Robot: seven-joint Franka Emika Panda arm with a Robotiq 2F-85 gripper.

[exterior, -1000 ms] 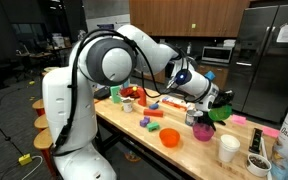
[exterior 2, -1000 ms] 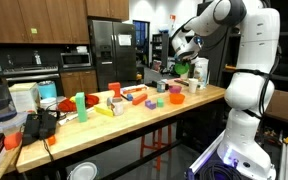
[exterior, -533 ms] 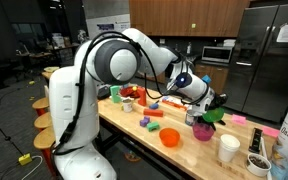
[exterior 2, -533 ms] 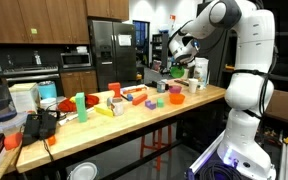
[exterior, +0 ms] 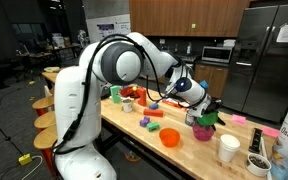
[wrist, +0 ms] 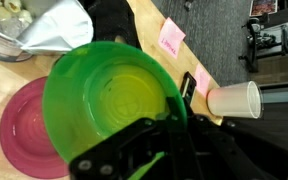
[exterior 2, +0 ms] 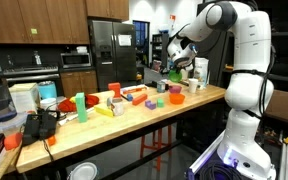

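My gripper (wrist: 181,95) is shut on the rim of a green bowl (wrist: 109,95), which fills the middle of the wrist view. The bowl hangs tilted just above a magenta bowl (wrist: 19,135) on the wooden table (wrist: 149,22). In both exterior views the gripper (exterior: 205,108) (exterior 2: 182,60) holds the green bowl (exterior: 211,118) (exterior 2: 180,70) over the far part of the table. The magenta bowl (exterior: 202,131) lies directly beneath it. Whether the two bowls touch is not visible.
A white paper cup (wrist: 234,100) (exterior: 228,148) lies close beside the gripper. A pink sticky note (wrist: 171,38), a metal bowl (wrist: 4,30) and a white bag (wrist: 59,28) lie nearby. An orange bowl (exterior: 170,136) and several coloured blocks and cups (exterior 2: 119,100) crowd the table.
The arm has carried the green bowl slightly lower and nearer the magenta bowl. The grip has stayed shut.
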